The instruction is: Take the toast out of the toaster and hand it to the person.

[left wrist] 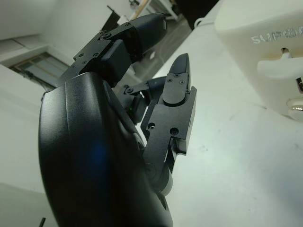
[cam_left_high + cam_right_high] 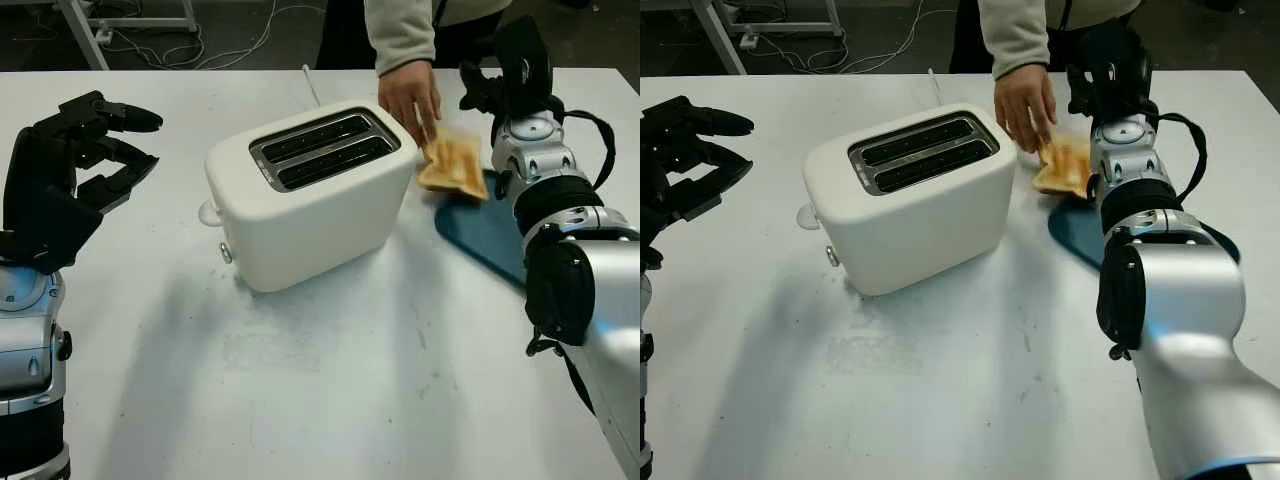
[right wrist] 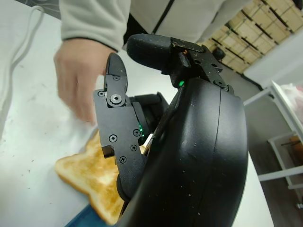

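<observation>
Passing off is nearly done: golden square toast (image 2: 455,163) lies beyond right hand (image 2: 505,75) fingers, which hold nothing, under person's hand (image 2: 410,95); white plastic toaster (image 2: 305,195) slots empty; left hand (image 2: 75,165) open.

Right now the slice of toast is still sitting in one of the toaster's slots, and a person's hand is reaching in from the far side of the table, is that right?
Not quite. The toast is out of the toaster, whose slots are empty in the left eye view. It sits at the edge of a blue plate beside the toaster, where the person's hand touches it, close to the robot's right hand. The person's hand does reach in from the far side.
</observation>
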### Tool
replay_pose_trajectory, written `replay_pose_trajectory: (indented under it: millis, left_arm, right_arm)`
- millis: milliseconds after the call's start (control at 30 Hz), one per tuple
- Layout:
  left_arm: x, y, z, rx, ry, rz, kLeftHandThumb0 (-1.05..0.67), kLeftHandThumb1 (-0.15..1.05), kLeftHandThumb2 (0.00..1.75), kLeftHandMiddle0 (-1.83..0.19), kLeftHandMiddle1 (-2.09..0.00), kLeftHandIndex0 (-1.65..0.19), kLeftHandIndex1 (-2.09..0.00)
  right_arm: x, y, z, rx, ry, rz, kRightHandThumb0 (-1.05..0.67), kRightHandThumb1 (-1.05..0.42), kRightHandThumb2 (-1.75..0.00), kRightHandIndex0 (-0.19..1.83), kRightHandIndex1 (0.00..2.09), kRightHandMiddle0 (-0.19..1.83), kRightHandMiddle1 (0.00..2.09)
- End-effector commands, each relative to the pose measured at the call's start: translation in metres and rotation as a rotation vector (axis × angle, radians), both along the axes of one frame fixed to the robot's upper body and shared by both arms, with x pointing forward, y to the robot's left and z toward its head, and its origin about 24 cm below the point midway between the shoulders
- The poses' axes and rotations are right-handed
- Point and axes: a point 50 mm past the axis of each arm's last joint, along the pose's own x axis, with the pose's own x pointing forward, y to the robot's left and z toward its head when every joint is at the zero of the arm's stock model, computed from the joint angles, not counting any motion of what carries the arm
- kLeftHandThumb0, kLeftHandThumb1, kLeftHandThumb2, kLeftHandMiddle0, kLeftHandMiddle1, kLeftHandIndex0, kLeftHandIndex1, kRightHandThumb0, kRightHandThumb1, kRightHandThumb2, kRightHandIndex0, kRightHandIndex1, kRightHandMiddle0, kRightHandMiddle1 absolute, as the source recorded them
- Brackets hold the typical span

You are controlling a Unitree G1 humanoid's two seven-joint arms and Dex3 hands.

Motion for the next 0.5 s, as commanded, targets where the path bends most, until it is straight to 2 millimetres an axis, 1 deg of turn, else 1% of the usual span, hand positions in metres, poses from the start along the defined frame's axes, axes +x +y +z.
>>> replay_pose_trajectory:
  millis: [0, 67, 133, 200, 233, 267, 300, 333, 367, 400, 433, 467]
  left_arm:
    - [-0.0020, 0.0016, -0.0024, -0.012, 0.011, 0.009, -0.06, 0.91, 0.12, -0.54, -1.19, -0.59, -0.80]
    - [-0.0024, 0.0015, -0.0021, -0.004, 0.006, 0.009, -0.05, 0.91, 0.12, -0.53, -1.20, -0.59, -0.80]
    - [-0.0027, 0.0016, -0.0023, -0.009, 0.010, 0.011, -0.05, 0.92, 0.12, -0.53, -1.20, -0.59, -0.81]
    - [-0.0028, 0.0018, -0.0026, -0.018, 0.016, 0.013, -0.06, 0.92, 0.12, -0.52, -1.20, -0.58, -0.81]
    - [-0.0028, 0.0019, -0.0027, -0.021, 0.018, 0.012, -0.05, 0.92, 0.12, -0.52, -1.20, -0.58, -0.81]
    - [-0.0027, 0.0020, -0.0028, -0.017, 0.016, 0.011, -0.05, 0.92, 0.12, -0.51, -1.20, -0.58, -0.81]
    - [-0.0026, 0.0020, -0.0028, -0.013, 0.015, 0.010, -0.05, 0.92, 0.12, -0.52, -1.20, -0.58, -0.81]
    - [-0.0025, 0.0020, -0.0029, -0.013, 0.013, 0.008, -0.05, 0.92, 0.12, -0.52, -1.21, -0.58, -0.81]
    - [-0.0024, 0.0019, -0.0029, -0.013, 0.011, 0.007, -0.05, 0.92, 0.12, -0.52, -1.21, -0.58, -0.82]
    - [-0.0023, 0.0019, -0.0029, -0.011, 0.009, 0.008, -0.05, 0.92, 0.12, -0.52, -1.21, -0.59, -0.82]
    - [-0.0022, 0.0020, -0.0029, -0.011, 0.009, 0.008, -0.05, 0.92, 0.12, -0.52, -1.21, -0.59, -0.82]
    - [-0.0021, 0.0021, -0.0029, -0.011, 0.010, 0.008, -0.05, 0.92, 0.12, -0.52, -1.21, -0.58, -0.82]
  right_arm:
    - [-0.0006, 0.0007, -0.0075, 0.006, 0.035, -0.010, -0.19, -0.92, -0.21, 0.69, 1.75, 0.41, 1.55]
    - [-0.0004, 0.0009, -0.0068, 0.015, 0.031, 0.001, -0.22, -0.92, -0.21, 0.67, 1.75, 0.41, 1.57]
    - [-0.0003, 0.0011, -0.0060, 0.018, 0.027, 0.008, -0.21, -0.92, -0.23, 0.67, 1.75, 0.37, 1.64]
    - [-0.0002, 0.0013, -0.0056, 0.014, 0.029, 0.008, -0.21, -0.92, -0.23, 0.69, 1.75, 0.36, 1.65]
    - [-0.0002, 0.0013, -0.0058, 0.000, 0.036, 0.001, -0.22, -0.92, -0.22, 0.67, 1.75, 0.40, 1.46]
    - [-0.0002, 0.0014, -0.0061, -0.013, 0.044, -0.004, -0.23, -0.92, -0.22, 0.65, 1.75, 0.42, 1.37]
    - [-0.0002, 0.0016, -0.0064, -0.018, 0.048, -0.006, -0.24, -0.92, -0.21, 0.62, 1.75, 0.40, 1.37]
    - [-0.0001, 0.0021, -0.0069, -0.024, 0.046, 0.007, -0.25, -0.92, -0.21, 0.62, 1.75, 0.38, 1.42]
    - [-0.0002, 0.0027, -0.0078, -0.027, 0.043, 0.026, -0.24, -0.92, -0.25, 0.64, 1.75, 0.32, 1.60]
    - [-0.0003, 0.0035, -0.0093, -0.014, 0.042, 0.035, -0.23, -0.92, -0.28, 0.64, 1.75, 0.31, 1.67]
    - [-0.0004, 0.0043, -0.0108, -0.027, 0.047, 0.044, -0.21, -0.92, -0.31, 0.57, 1.75, 0.18, 1.63]
    - [-0.0006, 0.0051, -0.0121, -0.077, 0.049, 0.057, -0.18, -0.92, -0.34, 0.48, 1.75, 0.14, 1.46]
